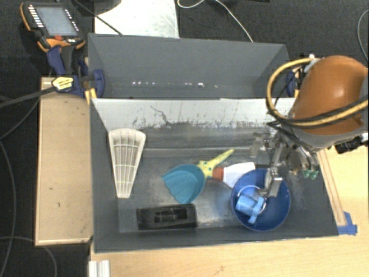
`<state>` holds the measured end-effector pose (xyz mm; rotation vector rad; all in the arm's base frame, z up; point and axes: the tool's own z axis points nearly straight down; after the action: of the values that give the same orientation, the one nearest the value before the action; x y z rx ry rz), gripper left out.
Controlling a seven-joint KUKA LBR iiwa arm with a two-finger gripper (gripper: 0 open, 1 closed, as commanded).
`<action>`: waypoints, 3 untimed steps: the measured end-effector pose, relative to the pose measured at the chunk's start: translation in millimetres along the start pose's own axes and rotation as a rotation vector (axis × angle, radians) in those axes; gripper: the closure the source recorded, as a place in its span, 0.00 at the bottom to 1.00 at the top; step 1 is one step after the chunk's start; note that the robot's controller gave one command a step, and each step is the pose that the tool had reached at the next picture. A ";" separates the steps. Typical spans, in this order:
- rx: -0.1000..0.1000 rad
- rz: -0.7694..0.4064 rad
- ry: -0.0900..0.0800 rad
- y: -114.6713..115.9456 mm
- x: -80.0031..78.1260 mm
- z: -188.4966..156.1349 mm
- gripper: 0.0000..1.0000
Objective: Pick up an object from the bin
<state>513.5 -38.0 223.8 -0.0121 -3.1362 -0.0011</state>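
Observation:
My gripper (271, 188) hangs low over the right part of the bin, reaching down into a dark blue bowl (277, 212). Inside the bowl, just left of the gripper's tip, lies a small light blue plastic piece (248, 204); whether the gripper touches it I cannot tell. A white bottle with a red cap (233, 172) lies on its side against the bowl's upper left rim. Left of the bottle rests a blue scoop with a yellow handle (185, 182).
A white ribbed cone (126, 159) lies along the bin's left side. A flat black rectangular piece (166, 216) sits near the front wall. The arm with its orange cover comes in over the bin's right wall.

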 end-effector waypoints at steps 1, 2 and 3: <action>0.001 -0.002 -0.009 0.1 -1.6 -4.3 0.00; 0.000 0.001 -0.006 13.2 7.6 84.9 0.00; 0.001 -0.015 -0.015 45.1 -1.3 102.1 1.00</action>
<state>514.6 7.1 121.7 0.0111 -3.1509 0.0003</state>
